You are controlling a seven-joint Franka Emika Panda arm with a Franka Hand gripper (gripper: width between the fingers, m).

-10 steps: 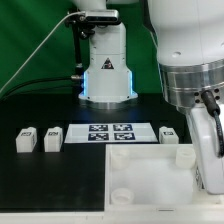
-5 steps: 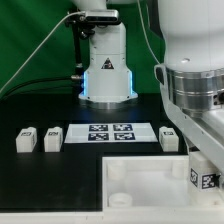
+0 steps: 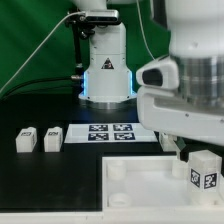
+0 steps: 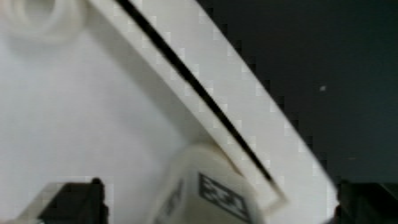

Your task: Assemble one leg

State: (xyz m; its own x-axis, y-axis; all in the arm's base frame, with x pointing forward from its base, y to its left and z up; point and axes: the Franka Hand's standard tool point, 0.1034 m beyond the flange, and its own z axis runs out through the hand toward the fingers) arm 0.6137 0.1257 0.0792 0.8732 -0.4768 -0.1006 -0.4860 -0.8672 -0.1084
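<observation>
The end effector [image 4: 128, 205] is wide open and holds nothing, so it should grip the leg [image 3: 205, 170] again and keep screwing it into the panel [image 3: 140, 185].

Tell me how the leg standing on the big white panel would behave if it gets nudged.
The leg is a tall, narrow block standing upright near a corner of the panel, so a push high up would probably tip it rather than slide it. Its flat faces mean it is unlikely to roll. It looks like stiff, light plastic, though weight cannot be judged from here.
</observation>
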